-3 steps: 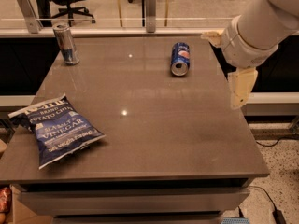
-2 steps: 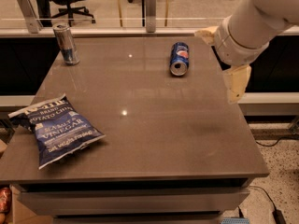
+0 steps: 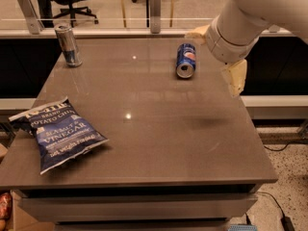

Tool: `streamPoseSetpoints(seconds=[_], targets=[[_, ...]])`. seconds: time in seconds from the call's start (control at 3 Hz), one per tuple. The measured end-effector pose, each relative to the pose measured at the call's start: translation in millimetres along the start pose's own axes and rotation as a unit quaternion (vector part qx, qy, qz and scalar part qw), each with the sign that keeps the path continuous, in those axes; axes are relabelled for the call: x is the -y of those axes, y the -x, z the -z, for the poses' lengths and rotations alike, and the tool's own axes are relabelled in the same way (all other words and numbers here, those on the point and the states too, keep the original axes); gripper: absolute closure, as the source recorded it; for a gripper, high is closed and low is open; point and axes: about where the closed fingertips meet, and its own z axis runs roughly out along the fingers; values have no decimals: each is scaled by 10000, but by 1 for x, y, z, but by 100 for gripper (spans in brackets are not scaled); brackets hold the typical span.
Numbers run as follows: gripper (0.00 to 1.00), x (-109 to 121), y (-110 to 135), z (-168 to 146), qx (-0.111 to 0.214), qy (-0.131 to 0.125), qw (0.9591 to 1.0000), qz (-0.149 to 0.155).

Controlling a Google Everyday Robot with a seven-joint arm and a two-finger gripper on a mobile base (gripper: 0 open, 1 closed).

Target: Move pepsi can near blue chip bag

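The pepsi can (image 3: pixel 186 60) lies on its side at the back right of the grey-brown table (image 3: pixel 159 134), its silver end facing front. The blue chip bag (image 3: pixel 57 133) lies flat at the table's front left edge, far from the can. My gripper (image 3: pixel 212 61) hangs above the table's right side, just right of the can and apart from it. Its two cream fingers (image 3: pixel 236 77) are spread wide and hold nothing.
A taller silver-and-blue can (image 3: pixel 67 44) stands upright at the back left corner. A glass rail with metal posts (image 3: pixel 154 4) runs behind the table, with office chairs beyond it. A cable lies on the floor at the right.
My arm and gripper have shifted left, closer to the pepsi can. The can, the bag and the tall can have not moved.
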Motion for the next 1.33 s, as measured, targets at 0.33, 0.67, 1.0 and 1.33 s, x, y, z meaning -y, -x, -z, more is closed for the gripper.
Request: streamPoseSetpoints(seconds=[0.33, 0.67, 1.0, 1.33], targets=[[0, 9, -1, -9, 16, 118, 9986, 523], [0, 16, -1, -19, 102, 259, 9957, 879], [0, 24, 0, -31, 218, 406, 9922, 1161], [0, 32, -1, -41, 232, 458, 9903, 1289]])
